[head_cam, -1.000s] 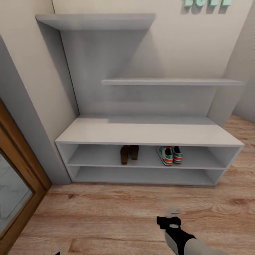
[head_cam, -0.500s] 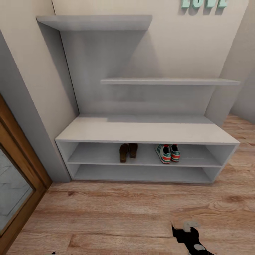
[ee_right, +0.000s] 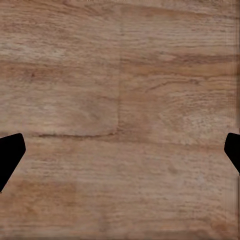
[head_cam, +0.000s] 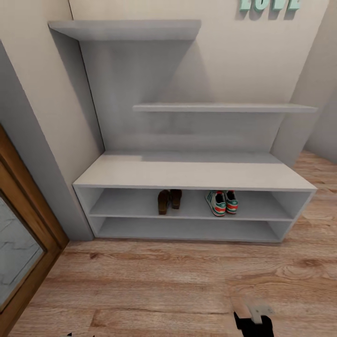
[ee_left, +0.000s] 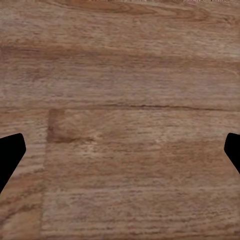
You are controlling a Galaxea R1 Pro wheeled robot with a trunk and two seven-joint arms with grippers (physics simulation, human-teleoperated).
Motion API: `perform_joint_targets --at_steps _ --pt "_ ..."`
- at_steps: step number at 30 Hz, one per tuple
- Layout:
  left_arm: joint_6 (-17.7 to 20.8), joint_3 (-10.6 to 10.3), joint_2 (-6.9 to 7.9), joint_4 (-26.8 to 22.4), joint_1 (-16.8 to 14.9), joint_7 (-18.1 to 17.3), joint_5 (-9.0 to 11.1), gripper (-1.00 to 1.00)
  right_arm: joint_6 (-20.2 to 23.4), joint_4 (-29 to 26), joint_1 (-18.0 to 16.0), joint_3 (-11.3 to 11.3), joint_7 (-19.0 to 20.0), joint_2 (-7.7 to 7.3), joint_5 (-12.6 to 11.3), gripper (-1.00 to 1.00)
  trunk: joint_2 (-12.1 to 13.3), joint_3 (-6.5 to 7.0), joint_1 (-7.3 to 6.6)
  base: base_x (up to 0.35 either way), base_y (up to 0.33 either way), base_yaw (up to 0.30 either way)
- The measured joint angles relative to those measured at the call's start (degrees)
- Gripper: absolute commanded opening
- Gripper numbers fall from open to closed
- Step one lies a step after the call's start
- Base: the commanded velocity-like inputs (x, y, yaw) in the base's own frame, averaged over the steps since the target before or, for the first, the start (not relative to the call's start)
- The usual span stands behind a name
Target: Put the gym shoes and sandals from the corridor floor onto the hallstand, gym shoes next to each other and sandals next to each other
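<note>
Right gripper [head_cam: 253, 314]: low over the corridor floor [head_cam: 154, 285], fingers spread wide, holding nothing.
Left gripper [ee_left: 120, 150]: over bare planks, fingers wide apart, holding nothing.
Hallstand [head_cam: 196, 174]: against the wall.
Sandals [head_cam: 169, 200]: upper shelf, mid-front edge, side by side.
Gym shoes [head_cam: 222, 202]: same shelf, right of the sandals, with a gap between.

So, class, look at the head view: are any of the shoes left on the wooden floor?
No, the sneakers and sandals both sit on the rack's upper shelf.
</note>
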Motion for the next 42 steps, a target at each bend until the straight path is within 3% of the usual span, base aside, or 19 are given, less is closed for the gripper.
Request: perform_joint_targets --at_steps 9,22,31,37,42 --pt "0.0 0.1 0.14 0.1 0.0 0.0 1.5 1.0 -2.2 0.1 1.7 -0.2 0.0 -0.57 -1.4 1.0 0.0 0.0 0.0 0.0 0.0 0.0" --pt "0.0 0.3 0.19 0.2 0.0 0.2 2.1 1.0 -2.5 0.1 3.0 -0.2 0.0 0.15 -3.2 1.0 0.0 0.0 0.0 0.0 0.0 0.0" --pt "-0.1 0.4 0.33 0.9 0.2 4.4 2.4 1.0 -2.4 0.7 3.1 -0.2 0.0 0.55 -3.3 1.0 0.0 0.0 0.0 0.0 0.0 0.0" --pt "-0.2 0.4 0.33 1.0 0.3 5.0 2.5 1.0 -2.2 0.8 3.2 -0.2 0.1 0.71 -3.3 1.0 0.0 0.0 0.0 0.0 0.0 0.0" --pt "-0.2 0.3 0.17 1.0 0.3 5.1 2.5 1.0 -2.2 0.8 3.5 -0.2 0.1 0.91 -3.3 1.0 2.0 0.89 -1.09 0.0 0.0 0.0"
